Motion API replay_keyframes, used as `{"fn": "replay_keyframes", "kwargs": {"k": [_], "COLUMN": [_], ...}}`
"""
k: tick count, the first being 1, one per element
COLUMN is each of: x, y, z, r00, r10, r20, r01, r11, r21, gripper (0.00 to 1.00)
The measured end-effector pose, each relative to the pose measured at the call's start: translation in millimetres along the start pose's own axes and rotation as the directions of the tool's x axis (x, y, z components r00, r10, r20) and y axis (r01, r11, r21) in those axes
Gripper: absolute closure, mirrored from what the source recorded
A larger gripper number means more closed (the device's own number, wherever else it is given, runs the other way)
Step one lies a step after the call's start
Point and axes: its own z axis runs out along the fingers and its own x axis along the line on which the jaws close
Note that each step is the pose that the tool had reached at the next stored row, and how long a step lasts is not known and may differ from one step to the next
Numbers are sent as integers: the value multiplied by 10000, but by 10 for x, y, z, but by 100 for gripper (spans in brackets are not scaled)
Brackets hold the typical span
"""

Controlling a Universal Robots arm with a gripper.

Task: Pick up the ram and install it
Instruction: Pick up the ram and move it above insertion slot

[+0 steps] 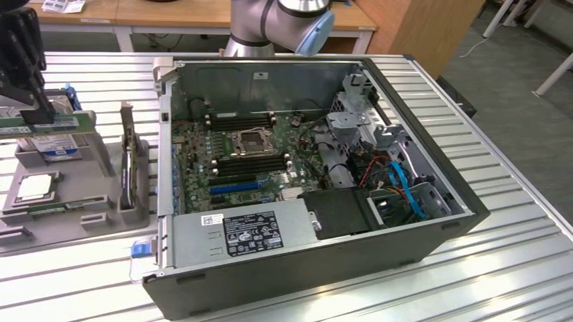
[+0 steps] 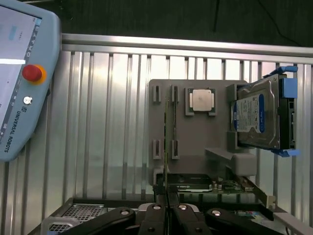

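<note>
In the exterior view the gripper (image 1: 37, 111) hung at ten o'clock from the open computer case (image 1: 447, 201), above the grey tray (image 1: 54, 215). It was clenched on the ram (image 1: 67, 123) near mid-length, likely for balance. The ram's long axis ran level, nine-to-three. In the wrist view the fingers (image 2: 155, 220) pinched the ram (image 2: 166, 142) edge-on, parallel to the grey tray's slots (image 2: 174, 147).

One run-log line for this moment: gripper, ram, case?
gripper: shut on ram | place: over gray parts tray, exterior view's left | ram: outside open PC case, not installed
</note>
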Motion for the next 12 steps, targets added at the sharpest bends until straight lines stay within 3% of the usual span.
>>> {"fn": "replay_keyframes", "kwargs": {"k": [12], "x": [5], "y": [-194], "z": [-10], "r00": [10000], "r10": [1], "r20": [0], "r01": [-1], "r11": [10000], "r21": [-32], "gripper": [88]}}
